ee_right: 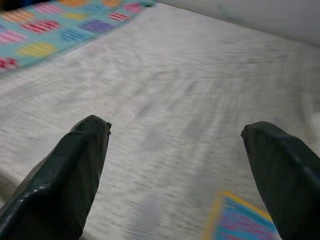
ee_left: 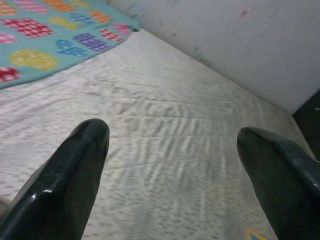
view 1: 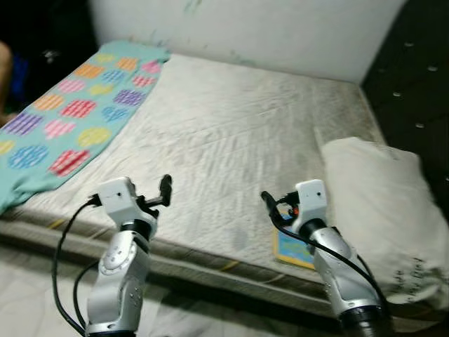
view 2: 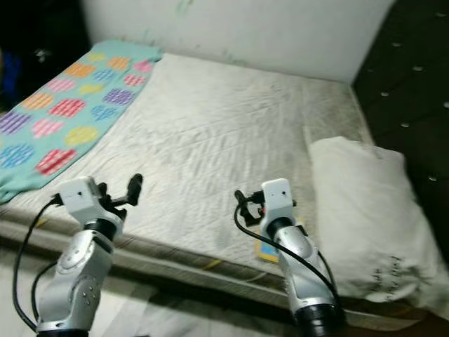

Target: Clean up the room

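Right end effector hovers with fingers spread and empty over the bed's front edge, seemingly lined up above the small flat book just beneath it. The book lies flat at that edge beside the white pillow; its long axis cannot be judged. Left end effector, likewise spread and empty, hovers near the front edge by the patterned blanket on the mattress

The mattress is pale grey-white with a fine wavy quilted pattern. On its far left lies a turquoise blanket dotted with striped hearts in pink, orange, yellow, purple and blue. At the near right are an off-white pillow and a yellow-edged blue booklet.
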Tool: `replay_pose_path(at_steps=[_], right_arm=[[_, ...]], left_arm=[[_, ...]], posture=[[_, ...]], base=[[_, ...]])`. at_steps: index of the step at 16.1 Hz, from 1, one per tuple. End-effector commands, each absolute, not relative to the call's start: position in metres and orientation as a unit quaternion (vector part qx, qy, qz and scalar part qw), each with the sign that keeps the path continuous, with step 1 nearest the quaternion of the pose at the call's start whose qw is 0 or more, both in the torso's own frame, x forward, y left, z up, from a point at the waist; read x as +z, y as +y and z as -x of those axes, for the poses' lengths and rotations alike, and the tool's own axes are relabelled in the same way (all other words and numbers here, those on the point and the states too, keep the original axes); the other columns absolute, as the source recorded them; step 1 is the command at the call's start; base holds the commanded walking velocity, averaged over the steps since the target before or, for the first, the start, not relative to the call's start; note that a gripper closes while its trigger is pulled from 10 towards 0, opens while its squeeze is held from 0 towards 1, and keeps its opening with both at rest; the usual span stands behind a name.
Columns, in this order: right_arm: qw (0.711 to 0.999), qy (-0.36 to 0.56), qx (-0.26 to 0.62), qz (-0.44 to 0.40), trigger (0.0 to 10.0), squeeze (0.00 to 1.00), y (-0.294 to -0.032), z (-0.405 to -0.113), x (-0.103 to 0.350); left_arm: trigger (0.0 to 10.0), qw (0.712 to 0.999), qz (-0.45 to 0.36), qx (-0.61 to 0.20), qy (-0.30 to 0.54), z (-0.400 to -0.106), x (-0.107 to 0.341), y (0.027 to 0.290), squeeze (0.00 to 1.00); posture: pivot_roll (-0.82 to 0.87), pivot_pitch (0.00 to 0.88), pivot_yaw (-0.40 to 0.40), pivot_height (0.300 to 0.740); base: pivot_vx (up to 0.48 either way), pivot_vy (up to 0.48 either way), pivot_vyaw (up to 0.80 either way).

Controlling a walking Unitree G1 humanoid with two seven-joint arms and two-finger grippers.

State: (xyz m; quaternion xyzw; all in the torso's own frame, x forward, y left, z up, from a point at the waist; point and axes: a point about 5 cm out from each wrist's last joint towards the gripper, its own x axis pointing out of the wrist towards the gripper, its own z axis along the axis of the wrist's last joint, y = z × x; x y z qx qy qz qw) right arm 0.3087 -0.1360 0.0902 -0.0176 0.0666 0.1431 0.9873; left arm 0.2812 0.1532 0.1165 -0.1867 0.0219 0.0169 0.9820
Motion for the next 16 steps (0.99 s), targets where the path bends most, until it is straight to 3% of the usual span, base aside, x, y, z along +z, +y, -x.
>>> replay_pose_path(at_steps=[1, 11, 16], right_arm=[[0.988, 0.052, 0.148, 0.007, 10.0, 0.0, -0.1352, -0.3111, 0.0977], [0.989, 0.063, 0.132, 0.018, 10.0, 0.0, -0.1405, -0.3147, 0.0952], [0.989, 0.062, 0.133, 0.02, 10.0, 0.0, -0.1401, -0.3152, 0.0952]], left_arm=[[10.0, 0.98, 0.198, 0.01, 0.031, -0.2808, 0.114, 0.1435, 0.0], [10.0, 0.98, 0.199, 0.014, 0.024, -0.281, 0.1142, 0.1451, 0.0], [10.0, 0.978, 0.21, -0.012, 0.002, -0.2798, 0.1208, 0.1423, 0.0]], posture=[[-0.01, 0.061, -0.051, 0.74], [-0.01, 0.059, -0.053, 0.74], [-0.01, 0.058, -0.052, 0.74]], base=[[0.0, 0.465, 0.0], [0.0, 0.458, 0.0], [0.0, 0.0, 0.0]])
